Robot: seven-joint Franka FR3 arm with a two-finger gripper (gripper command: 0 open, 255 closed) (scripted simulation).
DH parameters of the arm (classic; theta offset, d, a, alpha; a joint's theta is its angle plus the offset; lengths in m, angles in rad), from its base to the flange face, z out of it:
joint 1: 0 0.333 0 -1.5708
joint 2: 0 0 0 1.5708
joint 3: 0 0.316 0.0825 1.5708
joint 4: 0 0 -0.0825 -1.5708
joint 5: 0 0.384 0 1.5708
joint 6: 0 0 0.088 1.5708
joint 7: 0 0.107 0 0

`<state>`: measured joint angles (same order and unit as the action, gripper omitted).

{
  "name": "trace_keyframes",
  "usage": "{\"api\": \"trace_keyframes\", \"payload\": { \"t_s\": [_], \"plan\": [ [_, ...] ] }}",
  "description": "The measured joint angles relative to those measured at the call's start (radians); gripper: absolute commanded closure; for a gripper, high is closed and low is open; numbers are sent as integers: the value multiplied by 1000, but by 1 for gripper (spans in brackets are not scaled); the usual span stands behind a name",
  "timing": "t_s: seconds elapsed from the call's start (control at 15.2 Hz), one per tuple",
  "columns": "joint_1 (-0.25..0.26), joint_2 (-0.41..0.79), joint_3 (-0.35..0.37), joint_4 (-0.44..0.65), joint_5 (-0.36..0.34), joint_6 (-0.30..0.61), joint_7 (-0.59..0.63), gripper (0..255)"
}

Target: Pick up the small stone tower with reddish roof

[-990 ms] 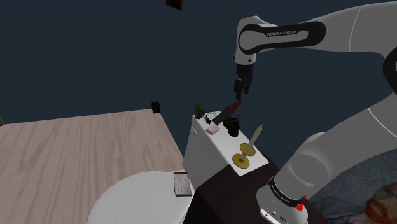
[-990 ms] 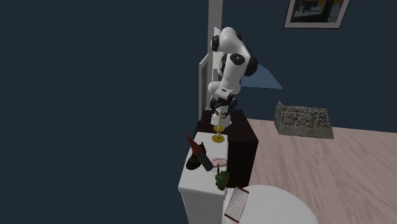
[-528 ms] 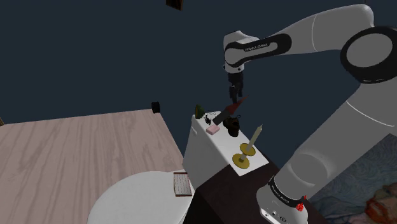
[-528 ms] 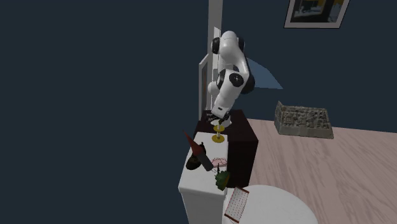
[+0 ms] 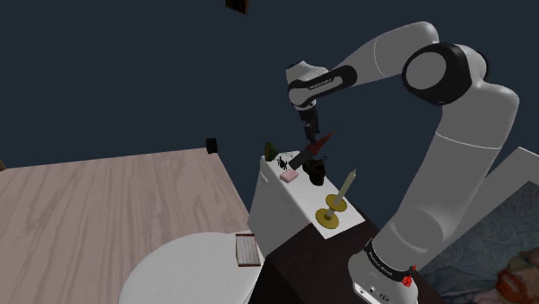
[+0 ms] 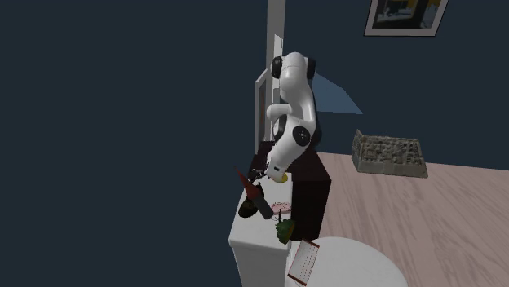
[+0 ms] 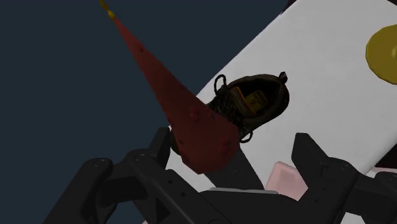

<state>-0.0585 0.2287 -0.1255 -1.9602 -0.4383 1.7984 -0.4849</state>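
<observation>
the claw, open, straddles the red roof of the tower; it should centre, sink toward the tower's body, then close clear of the nearby shoe.

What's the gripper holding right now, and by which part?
Nothing. The gripper is open; the red tower roof sits between its fingers, which stand apart and do not clasp it.

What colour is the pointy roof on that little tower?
Dark, mottled red roof, tipped yellow; clearest in the wrist view.
</observation>
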Motion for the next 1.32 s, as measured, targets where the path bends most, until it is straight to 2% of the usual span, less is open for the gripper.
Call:
{"api": "trace_keyframes", "payload": {
  "t_s": [0.2,0.66,0.73,1.32],
  "plan": [
    [-6,84,-7,39,-41,33,-21,0],
    [-11,149,-9,32,-53,98,0,0],
    [-11,151,-9,30,-53,102,2,255],
    [-11,151,-9,28,-54,104,4,255]
  ]
}}
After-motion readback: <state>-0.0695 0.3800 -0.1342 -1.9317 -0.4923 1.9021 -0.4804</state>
